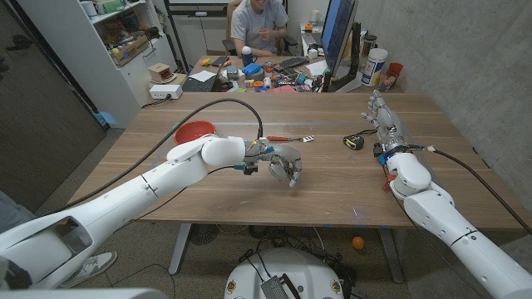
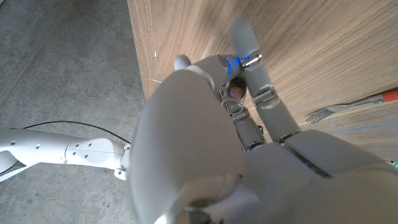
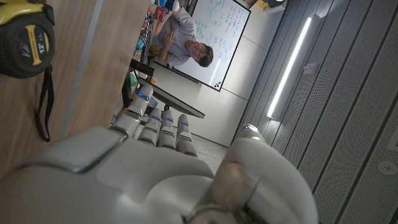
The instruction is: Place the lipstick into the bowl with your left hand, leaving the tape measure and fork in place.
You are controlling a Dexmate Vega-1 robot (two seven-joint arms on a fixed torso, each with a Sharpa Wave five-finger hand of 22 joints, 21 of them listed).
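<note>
On the far left side of the table [image 1: 208, 199] sits the red bowl [image 1: 194, 131], behind my left arm. Mid-table my left hand [image 1: 281, 162] curls downward; whether it grips the lipstick I cannot tell. Just beyond lies the fork [image 1: 293, 139], then the tape measure [image 1: 354, 141], near my right hand [image 1: 384, 119], fingers straight and holding nothing.

Left hand [image 1: 283, 162] hovers near fork [image 1: 291, 138], bowl [image 1: 194, 131].
</note>
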